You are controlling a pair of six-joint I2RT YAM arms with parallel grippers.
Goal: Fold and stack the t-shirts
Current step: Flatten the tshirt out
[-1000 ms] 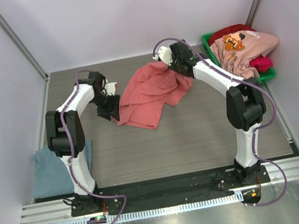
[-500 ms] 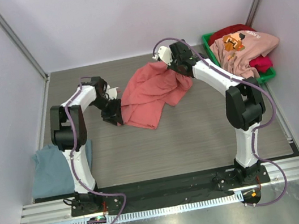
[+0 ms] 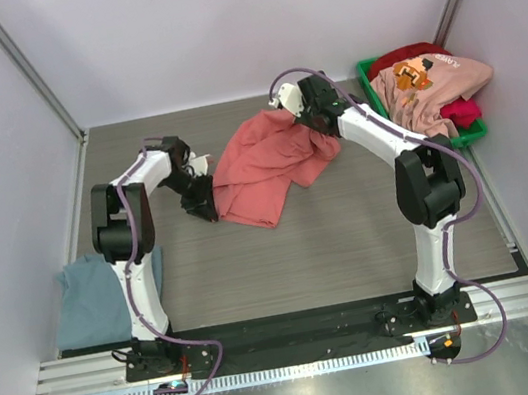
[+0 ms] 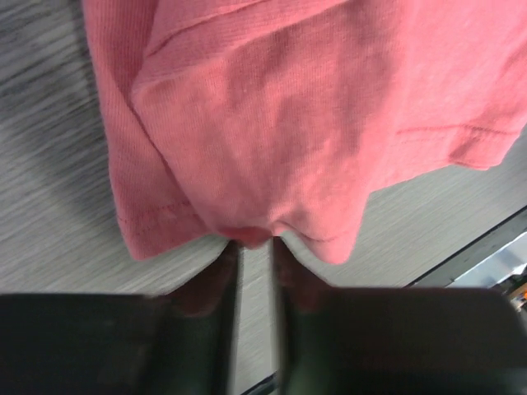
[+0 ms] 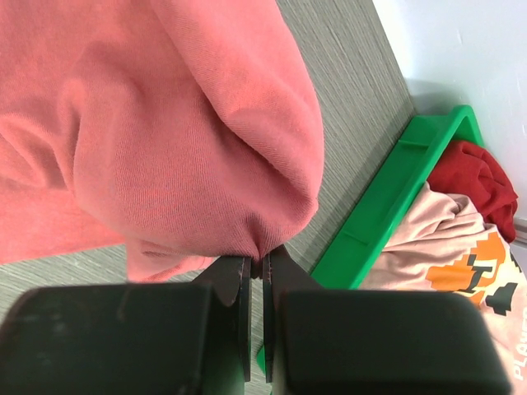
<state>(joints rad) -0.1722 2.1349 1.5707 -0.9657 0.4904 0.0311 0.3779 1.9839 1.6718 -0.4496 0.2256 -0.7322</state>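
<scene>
Salmon-red soft cloth t-shirt [image 3: 268,161]: it is lying crumpled near the middle of the grey wooden worktop [image 3: 351,234], a bit toward 12 o'clock. Both arms are holding it.

Left pincer [image 3: 206,203]: it is sitting at the shirt's 9 o'clock edge. In the left wrist view, its fingers [image 4: 216,284] are nearly together, pinching a small bump of cloth at the hem.

Right pincer [image 3: 318,128]: it is sitting at the shirt's 3 o'clock side. In the right wrist view, its two fingers [image 5: 235,280] are squeezed tight on a thick fold, and the cloth is bulging over them.

Grey-blue soft cloth t-shirt [image 3: 93,297]: it is resting at the worktop's 8 o'clock corner, partly behind the left arm.

Green plastic bin [image 3: 377,87]: it is standing at 2 o'clock. A light pink t-shirt with orange print [image 3: 428,84] is spilling over it, and a crimson t-shirt [image 3: 461,112] is peeking out beside that.

How the shirt will handle: I think it is light, floppy and easy to bunch up. It will sag between the two holds.

Where to hold: the hems and corners look best, since a thick bunch may slip or hide the shape.

Step now: it looks like the shirt is being spread out flat; folding is not done yet.
</scene>
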